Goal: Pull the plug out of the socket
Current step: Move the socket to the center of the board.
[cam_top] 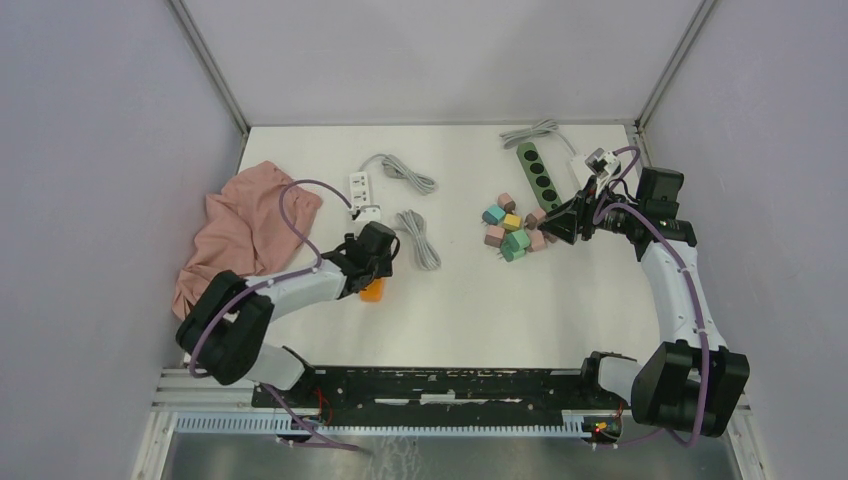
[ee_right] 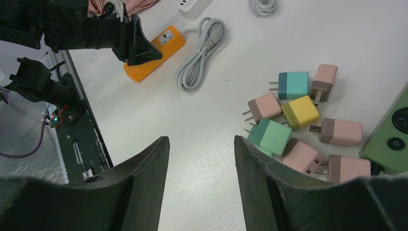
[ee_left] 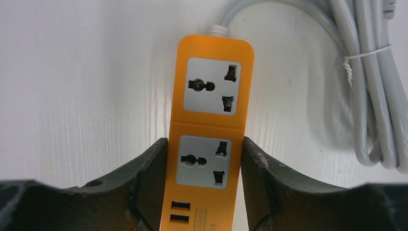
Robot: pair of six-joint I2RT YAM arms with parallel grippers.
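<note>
Orange socket strip (ee_left: 211, 86) in left end effector (ee_left: 203, 147)

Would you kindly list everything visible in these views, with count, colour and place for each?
Orange power strip: one, orange with two grey sockets, both empty; near left of the table.
Grey cable: one tied bundle, just right of that strip.
White power strip: one, white, far left, its grey cord coiled beside it.
Green power strip: one, dark green, far right.
Plug adapters: eight loose; one teal, one yellow, one green, five pink; clustered right of centre.
Cloth: one, pink, crumpled at the left edge.
Table: one, white.
Left fingers: two, dark, closed on the sides of the orange power strip.
Right fingers: two, dark, open and empty, beside the adapters.
</note>
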